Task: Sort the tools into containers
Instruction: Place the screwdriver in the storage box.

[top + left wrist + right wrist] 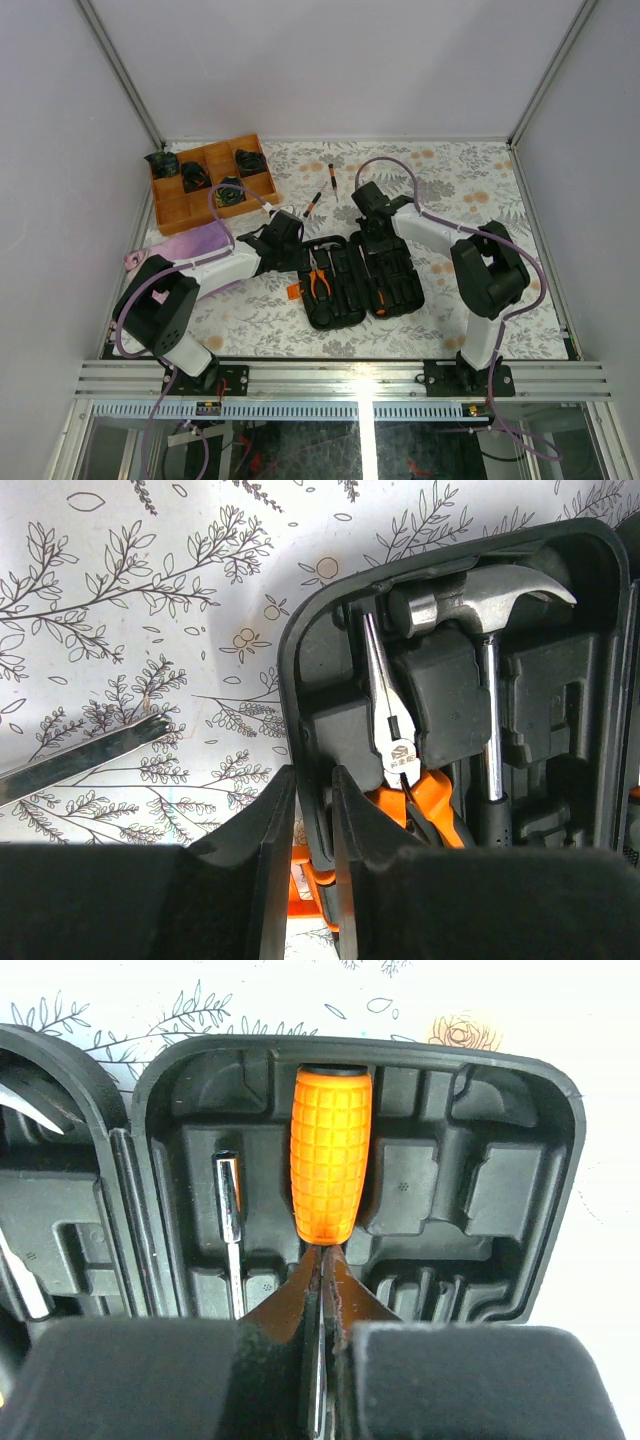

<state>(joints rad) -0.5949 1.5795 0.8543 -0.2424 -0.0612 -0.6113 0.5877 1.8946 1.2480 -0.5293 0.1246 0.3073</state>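
The black tool case (pixel 355 280) lies open like a book mid-table. Its left half holds orange-handled pliers (pixel 395 740) and a steel-headed hammer (pixel 480 595). My left gripper (pixel 312 810) is shut on the case's left wall (pixel 300 680), one finger outside and one inside, with the orange tab (pixel 305 880) below. My right gripper (pixel 322 1270) is shut on the steel shaft of an orange-handled screwdriver (pixel 330 1155), which lies in a slot of the right half (pixel 480 1190). A thin steel driver (pixel 230 1220) sits in the slot beside it. Two thin orange-and-black drivers (pixel 313 204) (pixel 331 178) lie loose behind the case.
An orange-brown wooden divided tray (pixel 165 212) with dark objects in its back compartments stands at the back left. A purple cloth (pixel 185 243) lies in front of it. A thin steel strip (pixel 80 760) lies on the floral tablecloth left of the case.
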